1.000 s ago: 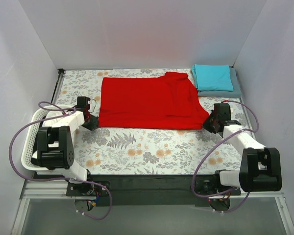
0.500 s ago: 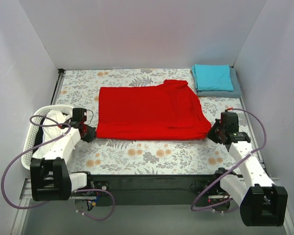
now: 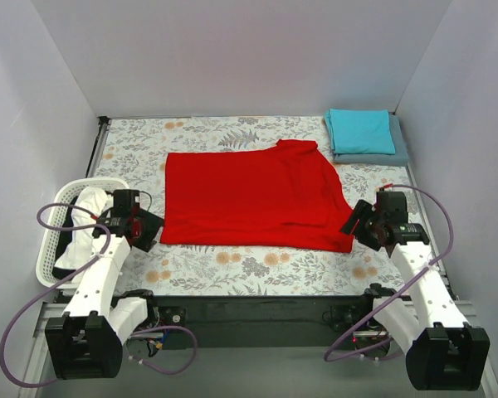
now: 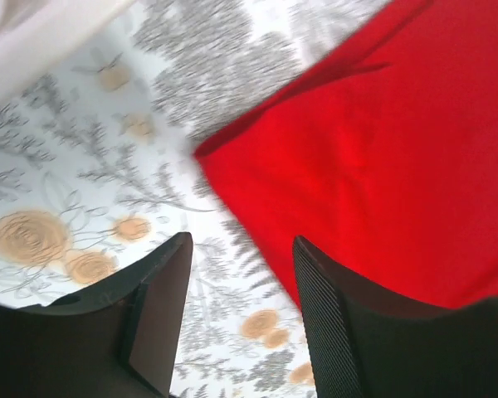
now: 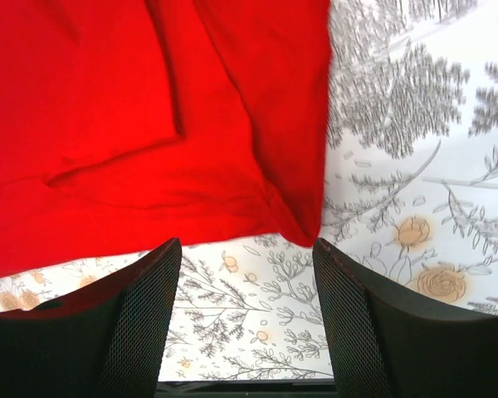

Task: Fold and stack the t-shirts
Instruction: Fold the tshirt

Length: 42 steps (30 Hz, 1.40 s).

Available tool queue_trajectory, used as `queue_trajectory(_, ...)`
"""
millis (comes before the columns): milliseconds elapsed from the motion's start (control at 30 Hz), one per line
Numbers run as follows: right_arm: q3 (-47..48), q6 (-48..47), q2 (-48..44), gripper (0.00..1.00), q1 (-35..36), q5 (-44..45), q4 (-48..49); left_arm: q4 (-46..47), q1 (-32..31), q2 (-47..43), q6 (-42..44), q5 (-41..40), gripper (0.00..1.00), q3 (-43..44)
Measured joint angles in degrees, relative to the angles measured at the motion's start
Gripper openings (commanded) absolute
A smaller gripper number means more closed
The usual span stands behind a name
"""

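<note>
The bright red t-shirt lies spread flat in the middle of the flowered table. A folded teal t-shirt rests on a folded grey-blue one at the far right corner. My left gripper stands open just off the red shirt's near left corner. In the left wrist view the red cloth lies ahead of my open gripper, nothing between the fingers. My right gripper is open at the near right corner. In the right wrist view the shirt's corner sits just beyond my gripper.
A white lattice basket with white cloth in it stands at the left edge, beside the left arm. White walls close in the table on three sides. The flowered tabletop runs bare in front of the red shirt.
Both grippers went from shut on the red shirt's near corners to open, letting it go. The shirt's near edge was dragged a little toward me and now lies flat.
</note>
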Motion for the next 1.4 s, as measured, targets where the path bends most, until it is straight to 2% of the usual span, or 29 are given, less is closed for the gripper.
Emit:
queue_trajectory(133, 7.15, -2.62, 6.16, 0.69, 0.52, -0.37, 1.51, 1.16, 0.00, 1.27, 2.45, 0.85, 0.50, 6.84)
queue_trajectory(267, 12.28, -4.57, 14.12, 0.63, 3.50, -0.46, 5.40, 7.26, -1.92, 10.12, 4.72, 2.10, 0.48, 14.03)
queue_trajectory(333, 12.98, -5.46, 17.75, 0.56, 4.83, -0.66, 7.34, 9.79, -3.72, 15.19, 5.53, 3.56, 0.47, 15.08)
queue_trajectory(500, 12.79, -6.69, 23.30, 0.54, 6.97, -0.92, 9.40, 12.28, -6.40, 22.32, 7.48, 7.04, 0.47, 15.08)
queue_trajectory(867, 11.32, -6.38, 31.50, 0.49, 9.51, -1.88, 15.91, 16.68, -6.54, 22.51, 10.29, 11.76, 0.47, 12.09)
queue_trajectory(1167, 10.38, -5.03, 33.99, 0.42, 10.16, -1.68, 19.08, 17.94, -6.54, 24.04, 11.37, 13.16, 0.47, 12.00)
queue_trajectory(1367, 9.38, -4.17, 35.08, 0.42, 10.60, -1.66, 19.87, 17.99, -6.54, 24.98, 12.02, 13.20, 0.47, 12.02)
queue_trajectory(1400, 9.38, -4.04, 35.10, 0.39, 10.64, -1.68, 19.87, 17.99, -6.54, 25.22, 12.13, 13.18, 0.47, 12.09)
